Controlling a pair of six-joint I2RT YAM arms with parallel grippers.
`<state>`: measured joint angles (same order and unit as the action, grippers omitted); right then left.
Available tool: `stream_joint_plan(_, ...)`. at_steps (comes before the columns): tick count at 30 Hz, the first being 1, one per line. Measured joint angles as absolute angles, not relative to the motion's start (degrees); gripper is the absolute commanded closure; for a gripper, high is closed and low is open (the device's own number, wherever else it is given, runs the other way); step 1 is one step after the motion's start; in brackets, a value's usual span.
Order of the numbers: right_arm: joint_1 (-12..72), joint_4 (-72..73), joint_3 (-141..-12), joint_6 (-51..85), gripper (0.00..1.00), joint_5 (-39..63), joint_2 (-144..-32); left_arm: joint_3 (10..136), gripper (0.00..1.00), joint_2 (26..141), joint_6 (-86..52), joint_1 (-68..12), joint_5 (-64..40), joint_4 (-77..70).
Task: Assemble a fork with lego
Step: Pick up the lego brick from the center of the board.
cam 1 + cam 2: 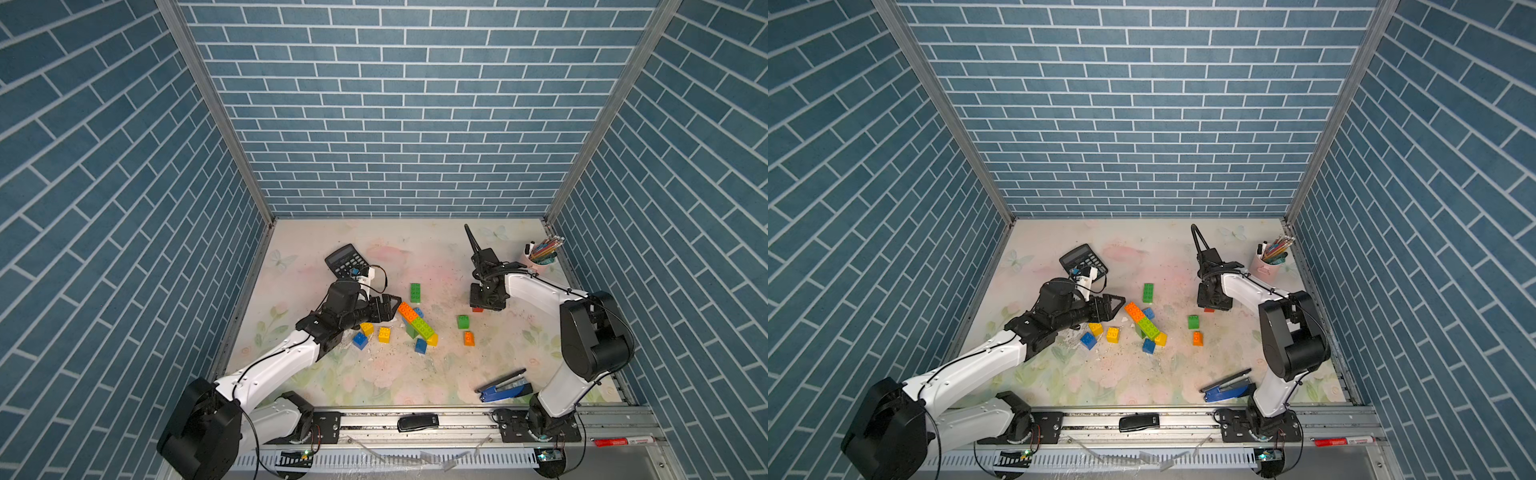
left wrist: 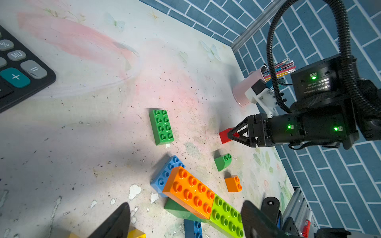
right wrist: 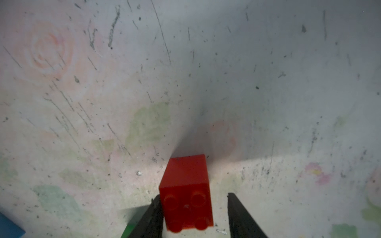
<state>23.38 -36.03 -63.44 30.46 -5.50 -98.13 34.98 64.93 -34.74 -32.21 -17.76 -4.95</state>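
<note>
My left gripper hovers just left of the orange-and-lime strip. Its jaws are spread wide and empty, with the tips near the strip's orange end; I cannot tell whether they touch it. Also left of the strip lie a blue brick and two yellow bricks, all loose.

The strip is an orange oblong and a lime oblong set end to end on top of a green brick and a blue one. I take it for the start of the fork's handle. Just beyond the strip's far end a long green brick lies flat, studs up. Right of the strip sit a small green brick and a small orange brick, apart from each other.

Farthest right, well apart from the strip, is the red brick, and my right gripper straddles it. One finger lies against its side while the other stands off with a clear gap, so nothing is clamped.

I judge the step in hand to be picking up this red brick. The next move calls for closing squarely on its smooth sides, lifting it and carrying it to the strip, where my left gripper could steady things while the studs are pressed home.
</note>
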Motion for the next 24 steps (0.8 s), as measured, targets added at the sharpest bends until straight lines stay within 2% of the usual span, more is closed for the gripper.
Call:
stream_joint_plan(5, 23.46, -36.49, -64.03, 29.58, 0.56, -6.92, -98.94, 34.94, 0.14, 64.95, -35.07, -32.21, -17.91, -5.06)
stream_joint_plan(18, 24.05, -36.69, -64.03, 27.55, 0.76, -8.62, -98.28, 34.94, 0.15, 65.39, -35.40, -32.10, -18.15, -5.13)
stream_joint_plan(24, 30.24, -39.09, -66.17, 20.01, 0.81, -6.90, -90.83, 31.53, 0.14, 65.69, -38.72, -28.80, -20.99, -9.78)
